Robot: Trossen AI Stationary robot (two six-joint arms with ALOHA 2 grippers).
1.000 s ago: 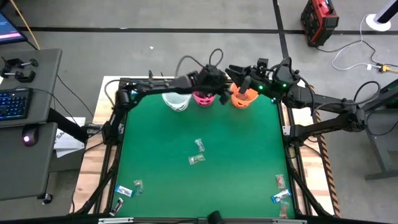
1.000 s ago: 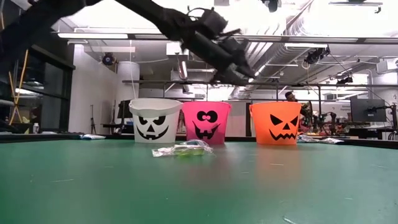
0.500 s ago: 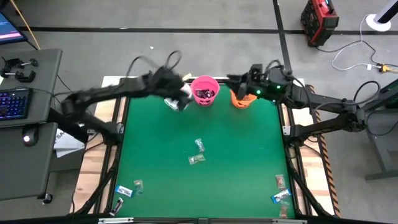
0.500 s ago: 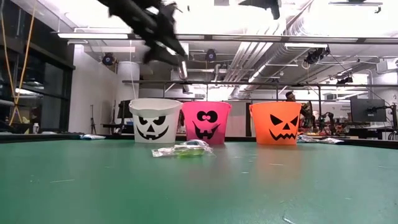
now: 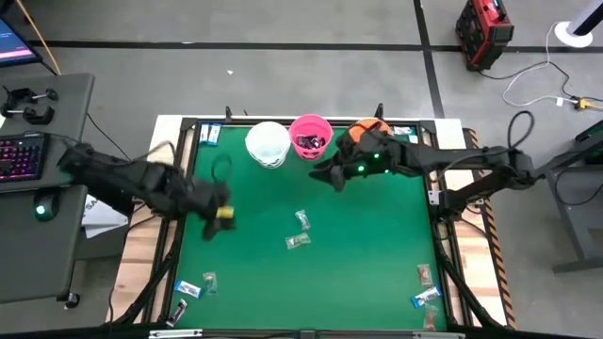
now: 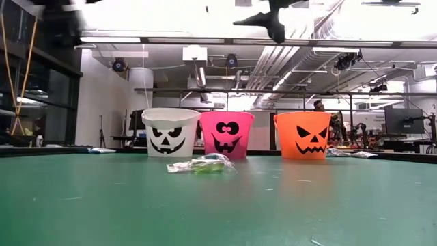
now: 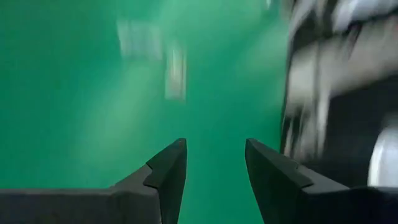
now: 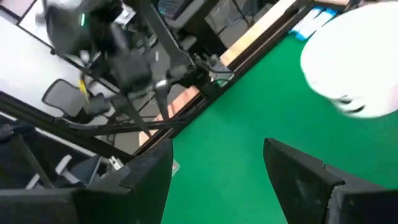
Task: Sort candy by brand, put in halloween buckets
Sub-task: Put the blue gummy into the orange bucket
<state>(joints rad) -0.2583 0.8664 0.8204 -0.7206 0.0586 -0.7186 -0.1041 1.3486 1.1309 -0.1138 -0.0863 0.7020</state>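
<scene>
Three buckets stand in a row at the table's far edge: white [image 5: 268, 143], pink [image 5: 311, 137] and orange [image 5: 369, 130], the orange one partly under my right arm. In the low view they are the white bucket [image 6: 170, 132], pink bucket [image 6: 226, 134] and orange bucket [image 6: 302, 134]. Two clear-wrapped candies [image 5: 300, 230] lie mid-table, also seen as candy [image 6: 201, 164]. My left gripper [image 5: 222, 215] is open above the table's left part, holding nothing [image 7: 214, 168]. My right gripper [image 5: 330, 175] is open, just near of the pink bucket, empty [image 8: 217, 165].
More candies lie at the near left corner [image 5: 193, 287], the near right corner [image 5: 426, 287] and behind the buckets [image 5: 209, 135]. Dark sweets show inside the pink bucket. The green mat is bare between the centre candies and the bucket row. A desk with a keyboard [image 5: 19, 155] stands left of the table.
My left arm has swung fast from over the pink bucket toward the table's left edge and nearer, and is now high over the mat's left part. My right gripper has moved from over the orange bucket toward the left and near side, stopping in front of the pink bucket.
</scene>
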